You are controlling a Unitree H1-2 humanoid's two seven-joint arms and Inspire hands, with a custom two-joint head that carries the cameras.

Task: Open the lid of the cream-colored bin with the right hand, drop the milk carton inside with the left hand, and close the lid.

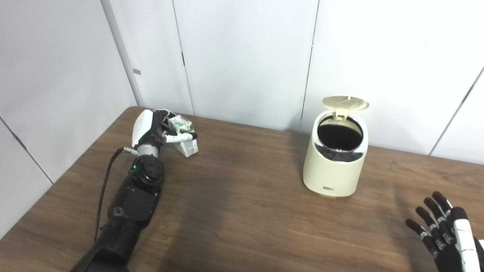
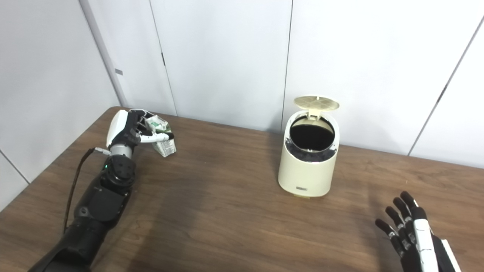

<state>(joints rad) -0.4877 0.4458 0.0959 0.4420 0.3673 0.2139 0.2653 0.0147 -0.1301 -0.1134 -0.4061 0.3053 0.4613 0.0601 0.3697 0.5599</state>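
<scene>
The cream-colored plastic bin [image 1: 335, 162] stands with its round lid [image 1: 345, 103] flipped up. Well left of it, near the brown wooden table's [image 1: 242, 211] far edge, the left hand [image 1: 151, 128] clasps the small white-and-green milk carton [image 1: 184, 135]. Between them is bare tabletop. The right hand [image 1: 446, 234], fingers spread, sits right of the bin.

I see a dark wood-grain table [image 1: 234, 211] against white wall panels — on it the cream-colored bin [image 1: 334, 162] stands upright, lid [image 1: 345, 102] raised, and well apart at far left the milk carton [image 1: 184, 136].
</scene>
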